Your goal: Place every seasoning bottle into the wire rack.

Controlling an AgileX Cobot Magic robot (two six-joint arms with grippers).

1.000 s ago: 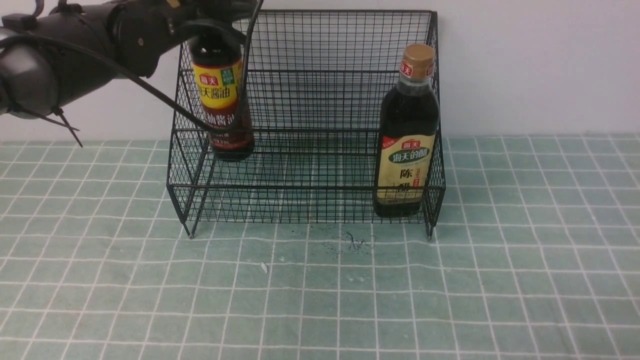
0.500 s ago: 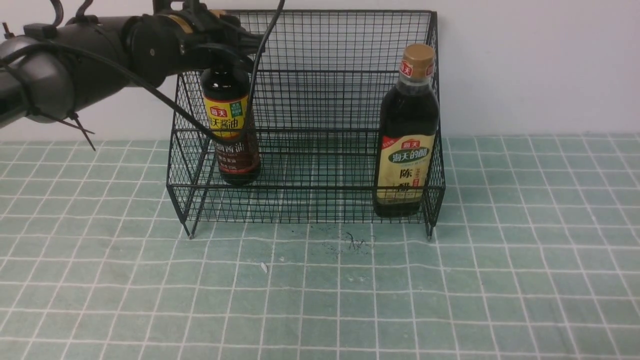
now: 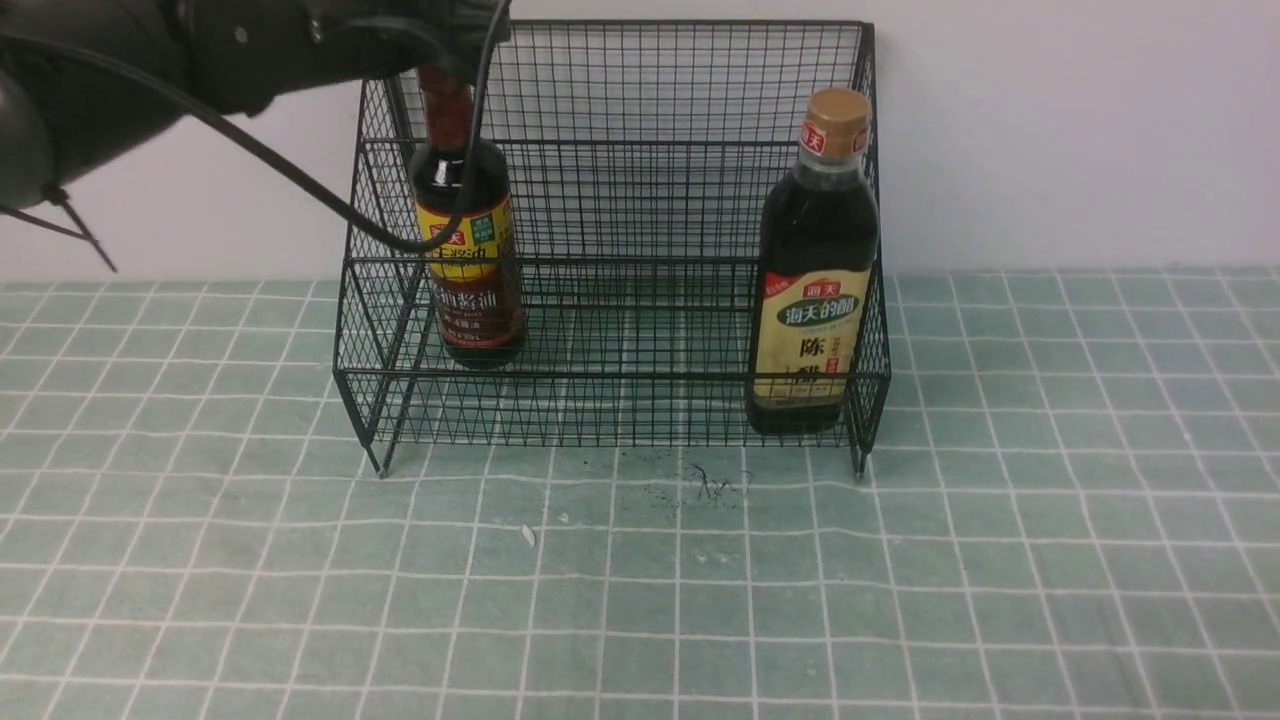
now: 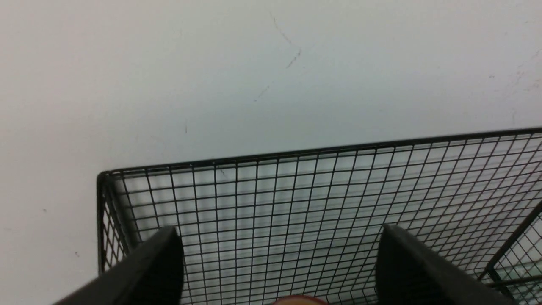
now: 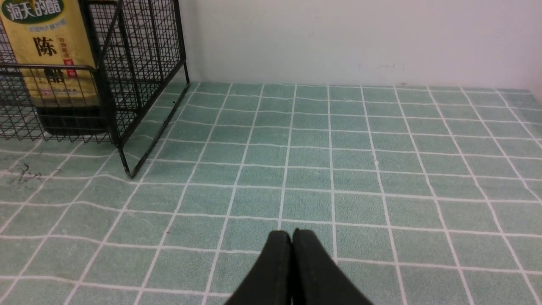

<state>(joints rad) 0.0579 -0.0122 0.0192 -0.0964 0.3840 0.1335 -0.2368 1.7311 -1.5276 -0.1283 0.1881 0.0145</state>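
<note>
The slim seasoning bottle (image 3: 470, 260), with its red-brown cap and yellow label, stands upright inside the black wire rack (image 3: 620, 378) at its left end. My left gripper (image 3: 450, 45) hovers at the cap with its fingers wide apart, so it is open. In the left wrist view the left gripper (image 4: 279, 235) faces the rack's back mesh (image 4: 296, 203), and only the cap's edge (image 4: 296, 301) shows between the jaws. The wide seasoning bottle (image 3: 815, 280) with the tan cap stands at the rack's right end. My right gripper (image 5: 292, 233) is shut, low over the cloth.
A green checked cloth (image 3: 640, 600) covers the table. Dark scribble marks (image 3: 715, 485) and a small white scrap (image 3: 528, 535) lie in front of the rack. A white wall (image 3: 1080, 130) stands right behind it. The right wrist view shows the rack's corner leg (image 5: 127, 169).
The left gripper lowered the slim bottle onto the rack's left end, then opened and rose to the cap. The wide bottle and right gripper stayed put.
</note>
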